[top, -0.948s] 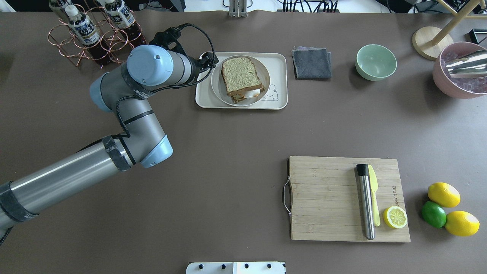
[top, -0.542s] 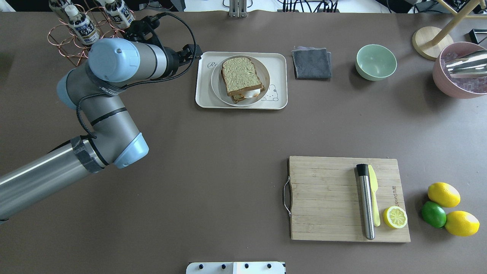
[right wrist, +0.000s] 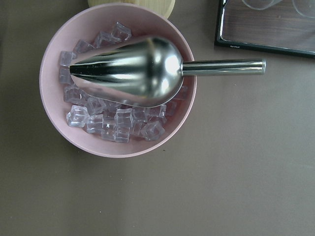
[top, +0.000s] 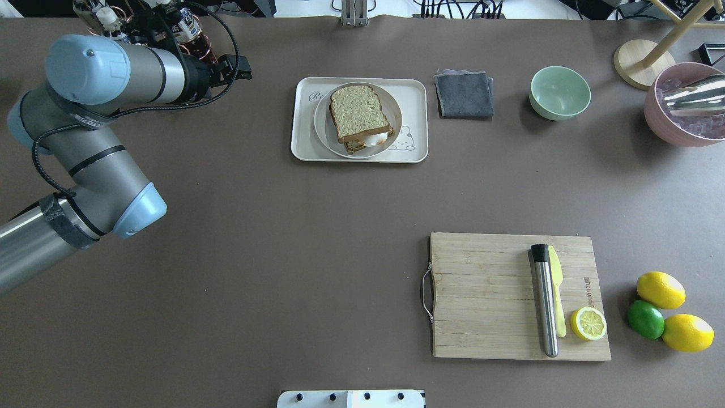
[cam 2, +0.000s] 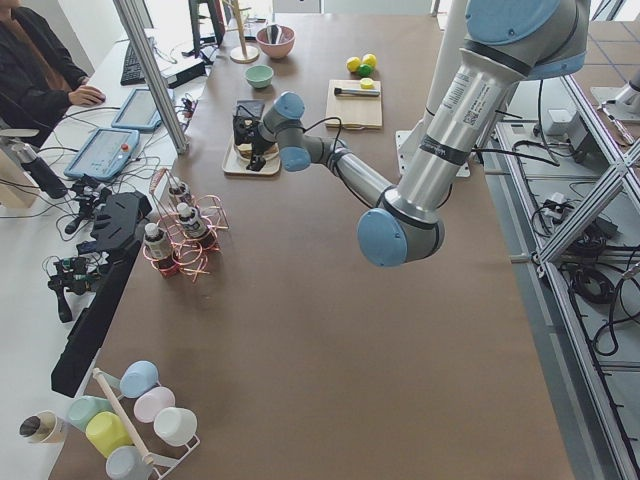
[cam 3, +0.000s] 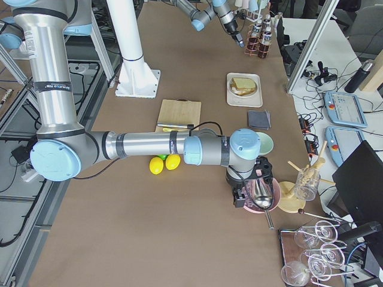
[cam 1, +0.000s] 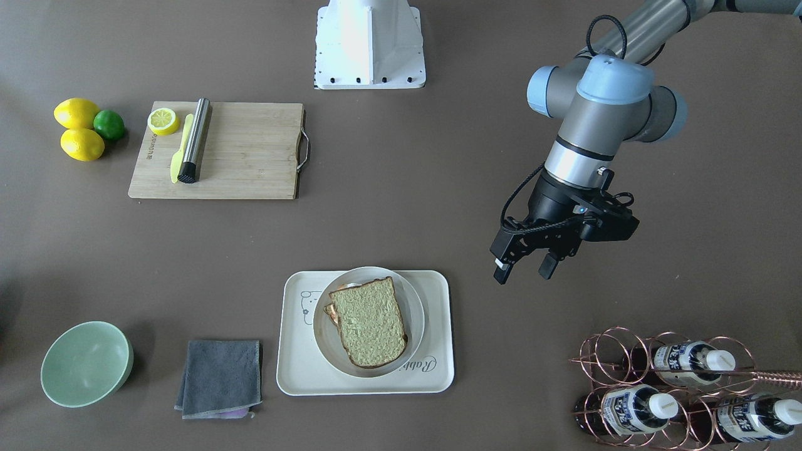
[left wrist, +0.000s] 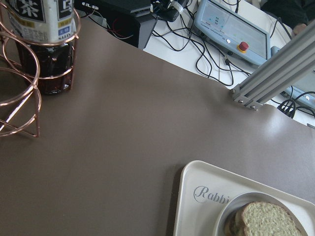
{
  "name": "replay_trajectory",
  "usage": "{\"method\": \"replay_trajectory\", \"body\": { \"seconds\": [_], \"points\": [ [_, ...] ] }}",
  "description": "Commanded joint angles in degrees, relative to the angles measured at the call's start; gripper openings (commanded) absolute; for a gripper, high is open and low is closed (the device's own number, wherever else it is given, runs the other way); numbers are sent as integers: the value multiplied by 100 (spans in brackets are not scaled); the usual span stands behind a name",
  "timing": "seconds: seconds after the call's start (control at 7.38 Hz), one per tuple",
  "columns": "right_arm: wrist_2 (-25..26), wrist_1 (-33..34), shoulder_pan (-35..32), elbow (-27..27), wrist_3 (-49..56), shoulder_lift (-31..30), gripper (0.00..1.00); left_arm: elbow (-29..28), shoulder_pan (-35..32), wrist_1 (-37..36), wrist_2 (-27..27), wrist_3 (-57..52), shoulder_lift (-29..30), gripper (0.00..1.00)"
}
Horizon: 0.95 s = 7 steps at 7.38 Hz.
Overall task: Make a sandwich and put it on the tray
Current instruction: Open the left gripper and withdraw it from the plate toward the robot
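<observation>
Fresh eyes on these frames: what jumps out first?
The assembled sandwich, sitting on a round plate on the cream tray at the table's far middle. Next, the left gripper hanging open and empty off to the side of that tray, toward the racked bottles. At the robot's far right, a pink bowl of ice holds a metal scoop.

Brown table (top: 317, 226); aluminium frame post (cam 2: 152, 75); white side bench (cam 2: 25, 235); floor cables (cam 2: 588, 283).
</observation>
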<state>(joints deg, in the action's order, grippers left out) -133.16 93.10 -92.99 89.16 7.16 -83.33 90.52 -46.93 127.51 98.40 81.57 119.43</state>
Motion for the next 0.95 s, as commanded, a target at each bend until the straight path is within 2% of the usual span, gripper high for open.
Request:
{"method": "replay_trajectory", "body": {
  "seconds": [0.0,0.14,0.41,0.81],
  "points": [
    [-17,-2,0,14,-118,-60,100,316,-246,98,381,-219,-454,98],
    [-25,-2,0,84,-110,-157,100,422,-412,99,677,-464,-612,98],
    [-52,-2,0,382,-118,-420,100,563,-1279,73,2500,-1718,-1164,98],
    [-43,-20,26,655,-110,-720,100,625,-2072,38,3481,-3650,-2087,98]
  ]
}}
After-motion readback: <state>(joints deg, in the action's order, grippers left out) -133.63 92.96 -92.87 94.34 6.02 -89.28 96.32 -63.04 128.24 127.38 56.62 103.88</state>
